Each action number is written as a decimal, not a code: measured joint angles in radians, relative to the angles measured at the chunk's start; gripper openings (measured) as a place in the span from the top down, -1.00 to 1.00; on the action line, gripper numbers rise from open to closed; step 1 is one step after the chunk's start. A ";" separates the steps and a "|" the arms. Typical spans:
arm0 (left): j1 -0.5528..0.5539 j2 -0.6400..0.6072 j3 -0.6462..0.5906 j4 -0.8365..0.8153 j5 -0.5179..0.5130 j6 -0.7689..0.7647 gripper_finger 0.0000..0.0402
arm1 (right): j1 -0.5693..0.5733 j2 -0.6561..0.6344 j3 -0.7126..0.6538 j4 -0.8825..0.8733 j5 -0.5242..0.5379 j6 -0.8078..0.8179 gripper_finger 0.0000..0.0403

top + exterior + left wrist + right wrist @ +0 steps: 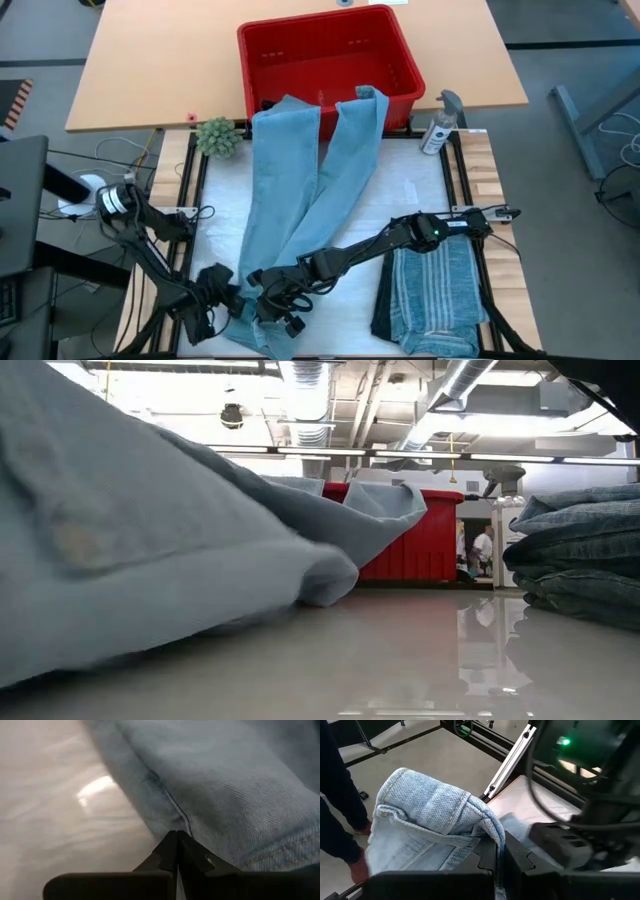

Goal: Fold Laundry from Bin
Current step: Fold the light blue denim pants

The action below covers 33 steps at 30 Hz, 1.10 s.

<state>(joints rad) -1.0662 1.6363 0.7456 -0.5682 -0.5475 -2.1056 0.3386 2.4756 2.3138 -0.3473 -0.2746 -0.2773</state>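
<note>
- Long light blue denim trousers (pixel 300 190) trail from the bright red rectangular plastic bin (pixel 330 60) across the table.
- Left gripper (pixel 222 296) and right gripper (pixel 268 300) each pinch the waistband.

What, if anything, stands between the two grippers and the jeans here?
Nothing visible. The left gripper and right gripper are both shut on the waist end of the jeans at the table's near edge. The legs run up to the bin, one hem draped on its rim.

You see the jeans (pixel 150 550) blurred up close in the low view, blocking the left arm. Their waistband (pixel 262 335) runs off the high view's bottom edge. The folded pile (pixel 575 555) is cut by the right edge.
</note>
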 joint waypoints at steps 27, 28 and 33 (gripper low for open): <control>0.060 0.050 -0.001 0.161 -0.071 0.104 1.00 | -0.001 0.000 -0.001 0.066 0.011 0.080 0.23; 0.060 0.050 -0.001 0.161 -0.070 0.104 1.00 | -0.001 0.000 -0.001 0.067 0.018 0.088 0.16; 0.060 0.050 -0.002 0.161 -0.070 0.111 1.00 | -0.002 0.000 -0.001 0.066 0.050 0.136 -0.17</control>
<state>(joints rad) -1.0061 1.6863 0.7441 -0.4072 -0.6170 -1.9946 0.3367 2.4752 2.3131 -0.2813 -0.2247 -0.1416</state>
